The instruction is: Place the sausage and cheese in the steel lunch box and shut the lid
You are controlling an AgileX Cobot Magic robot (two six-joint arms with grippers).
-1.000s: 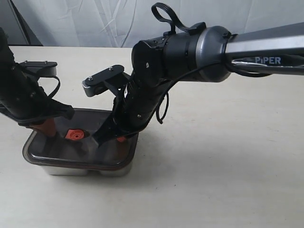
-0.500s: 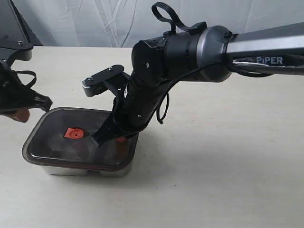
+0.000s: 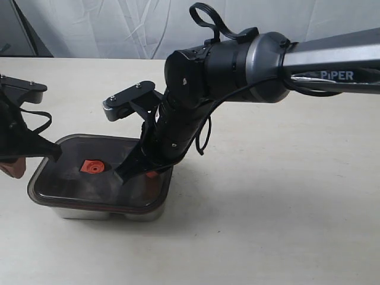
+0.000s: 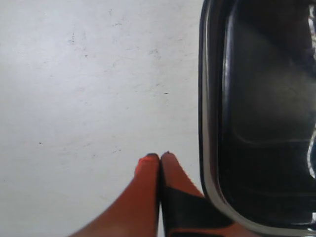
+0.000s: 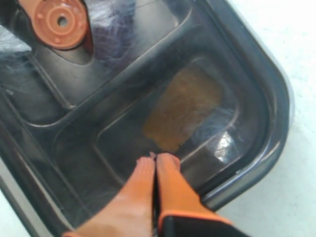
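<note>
Resting my right gripper (image 5: 157, 157) on the lid (image 5: 123, 113), I have its two orange fingers pressed together with nothing between them, the tips down on the dark smoky plastic. Just ahead of those tips the cheese (image 5: 185, 108) shows through the lid as a blurred yellow-brown patch, lying in the compartment directly under my right jaws. Farther ahead and off to one side of them sits the orange valve tab (image 5: 60, 20), beyond a moulded ridge in the lid. The sausage I cannot make out through the dark plastic. The lid lies flat over the steel lunch box (image 3: 89, 212), whose shiny wall shows below the lid's rim. My left gripper (image 4: 159, 156) is off the box, over the bare table (image 4: 74, 98), its jaws likewise pressed together and empty. The rounded corner of the lid runs just beside my left fingers (image 4: 148, 177), close to them but apart from the tips. Whether those left tips touch the table I cannot tell. My two grippers are well apart, with the valve tab between them.
</note>
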